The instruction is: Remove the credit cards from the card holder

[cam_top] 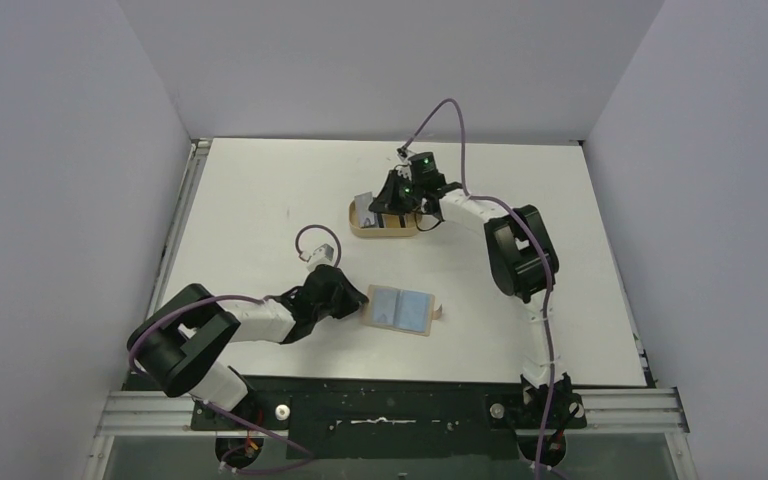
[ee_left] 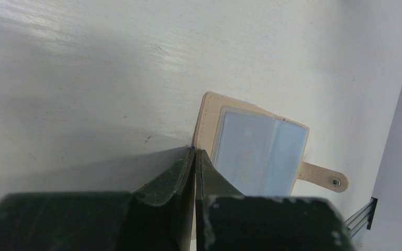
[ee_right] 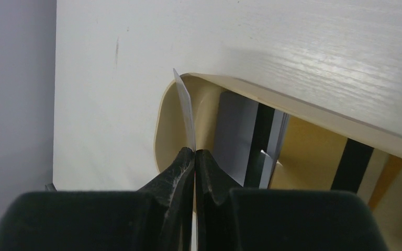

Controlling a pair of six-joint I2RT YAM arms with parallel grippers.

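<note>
The tan card holder (cam_top: 400, 309) lies open on the table, its tab to the right. In the left wrist view the card holder (ee_left: 205, 123) shows light blue under clear sleeves (ee_left: 256, 151). My left gripper (cam_top: 362, 300) (ee_left: 194, 150) is shut at the holder's left edge, with a strip of tan between the fingers. My right gripper (cam_top: 380, 205) (ee_right: 194, 150) is shut on a thin light blue card (ee_right: 185, 107), seen edge-on and held upright over the left end of the oval tan tray (cam_top: 360, 231). That card also shows in the top view (cam_top: 363, 206).
The tray (ee_right: 293, 107) holds other cards: grey-blue ones with a black stripe (ee_right: 238, 138) and a yellow-orange edge (ee_right: 392, 175) at the right. White walls enclose the table on three sides. A metal rail runs along the table's left edge (cam_top: 185, 215).
</note>
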